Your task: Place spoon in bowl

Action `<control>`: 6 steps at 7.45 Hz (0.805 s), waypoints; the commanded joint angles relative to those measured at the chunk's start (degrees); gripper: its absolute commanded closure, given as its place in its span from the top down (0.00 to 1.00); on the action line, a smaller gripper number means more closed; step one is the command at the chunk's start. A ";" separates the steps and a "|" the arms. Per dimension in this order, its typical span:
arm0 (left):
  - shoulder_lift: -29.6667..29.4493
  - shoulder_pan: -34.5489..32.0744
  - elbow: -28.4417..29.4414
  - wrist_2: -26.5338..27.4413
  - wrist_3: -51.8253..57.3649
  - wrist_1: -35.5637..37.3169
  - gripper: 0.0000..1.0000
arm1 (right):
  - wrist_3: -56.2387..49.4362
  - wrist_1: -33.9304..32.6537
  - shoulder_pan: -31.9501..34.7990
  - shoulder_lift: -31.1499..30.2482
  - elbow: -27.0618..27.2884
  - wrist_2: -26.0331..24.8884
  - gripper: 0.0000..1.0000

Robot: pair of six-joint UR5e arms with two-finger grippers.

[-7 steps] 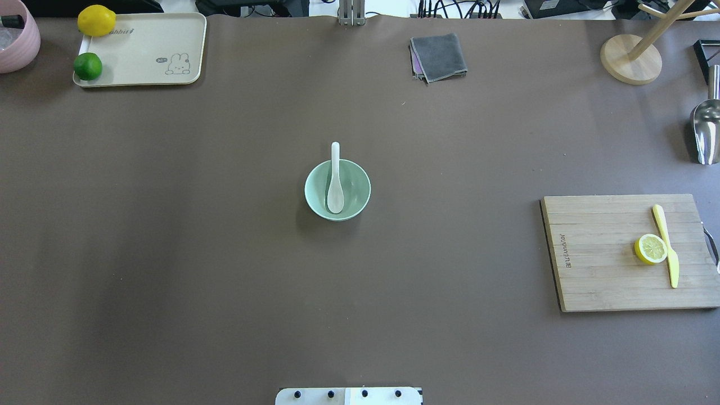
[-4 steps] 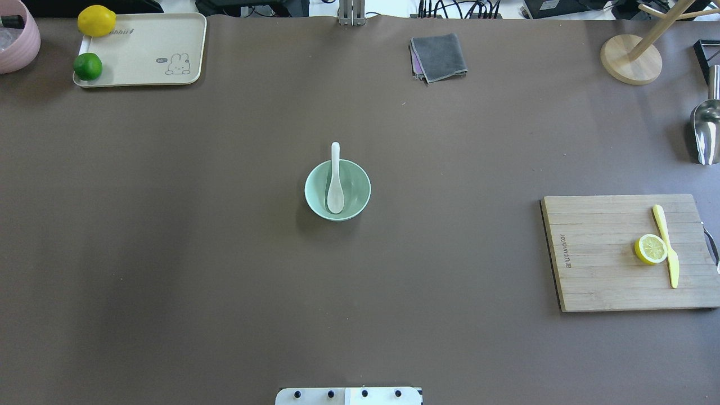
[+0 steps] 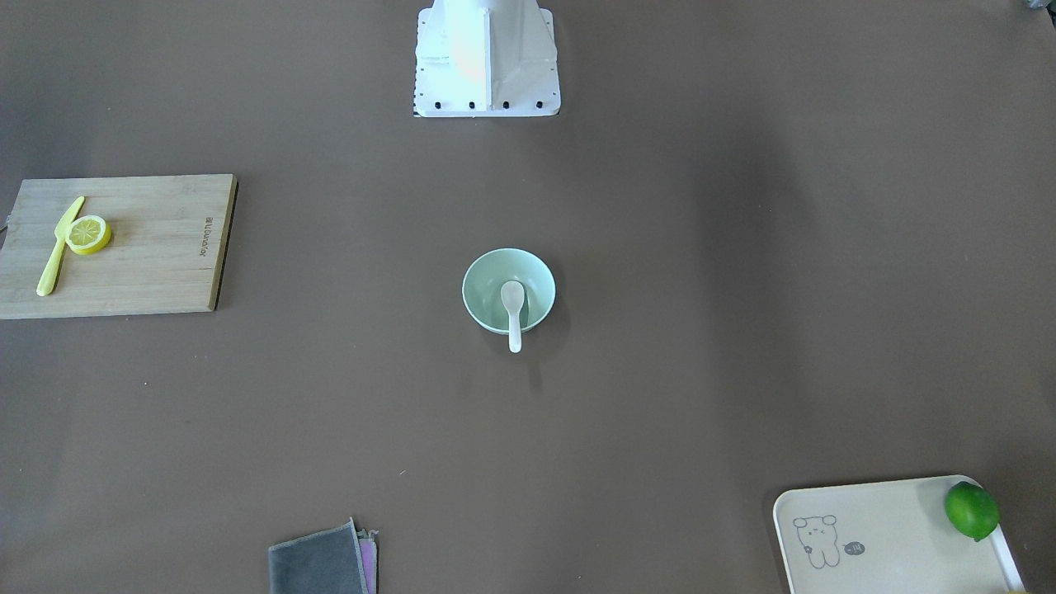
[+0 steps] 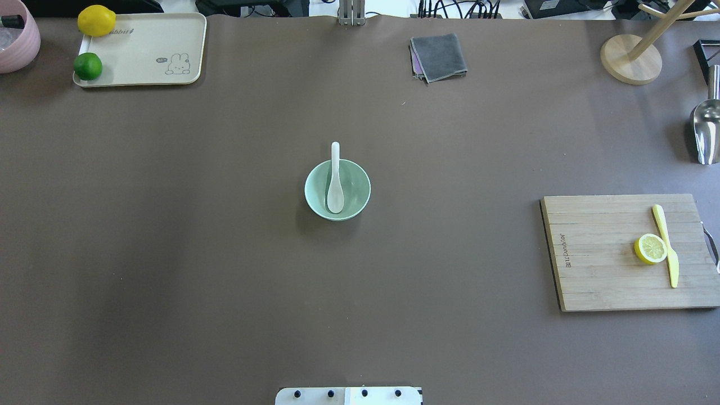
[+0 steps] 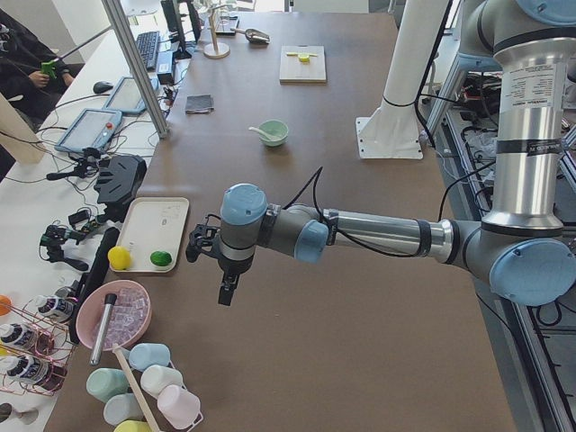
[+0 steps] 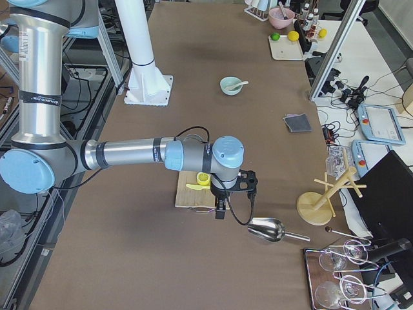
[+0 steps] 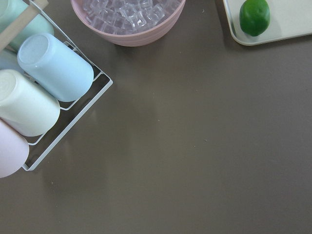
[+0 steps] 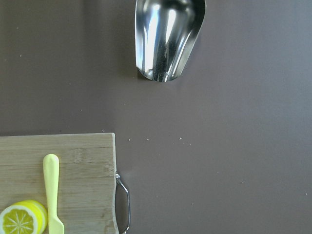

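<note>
The white spoon [image 4: 336,185] lies in the mint-green bowl [image 4: 355,194] at the table's middle, scoop inside, handle resting over the far rim. Both also show in the front-facing view: spoon [image 3: 513,307], bowl [image 3: 478,285]. No gripper shows in the overhead or front-facing views. My left gripper [image 5: 229,292] hangs over the table near the cream tray, far from the bowl. My right gripper [image 6: 221,209] hangs by the cutting board's edge, also far from the bowl. I cannot tell whether either is open or shut.
A cream tray [image 4: 146,53] holds a lemon [image 4: 96,20] and a lime [image 4: 88,66]. A grey cloth [image 4: 438,57] lies at the back. A cutting board [image 4: 607,253] bears a lemon half and yellow knife [image 4: 666,244]. A metal scoop [image 8: 168,36], ice bowl [image 7: 127,19] and cup rack [image 7: 44,92] stand at the ends.
</note>
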 commanded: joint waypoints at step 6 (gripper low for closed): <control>1.33 -0.09 -0.34 -0.53 0.00 -0.27 0.98 | -0.55 0.41 0.24 -1.41 0.50 1.77 1.00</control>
